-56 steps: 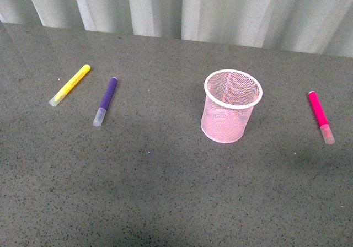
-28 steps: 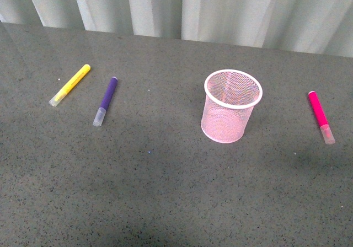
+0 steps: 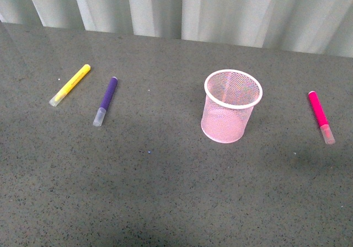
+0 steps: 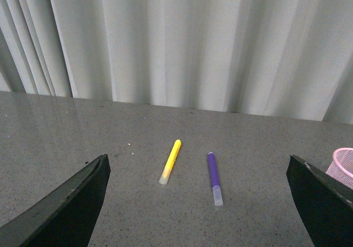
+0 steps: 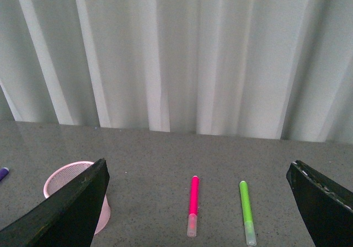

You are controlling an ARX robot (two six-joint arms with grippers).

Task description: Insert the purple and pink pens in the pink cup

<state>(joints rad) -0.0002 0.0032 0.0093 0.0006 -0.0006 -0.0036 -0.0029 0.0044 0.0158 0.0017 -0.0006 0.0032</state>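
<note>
The pink mesh cup [image 3: 230,106] stands upright and empty at the table's middle right; its edge shows in the left wrist view [image 4: 344,164] and it shows in the right wrist view [image 5: 69,183]. The purple pen [image 3: 106,100] lies flat at the left, also in the left wrist view [image 4: 213,176]. The pink pen [image 3: 320,115] lies flat at the right, also in the right wrist view [image 5: 193,203]. My left gripper [image 4: 201,225] is open, well back from the purple pen. My right gripper [image 5: 201,225] is open, well back from the pink pen. Neither arm shows in the front view.
A yellow marker [image 3: 70,84] lies left of the purple pen, also in the left wrist view [image 4: 170,161]. A green marker [image 5: 247,211] lies right of the pink pen. The dark speckled table [image 3: 165,192] ends at a pale curtain [image 3: 182,7] behind.
</note>
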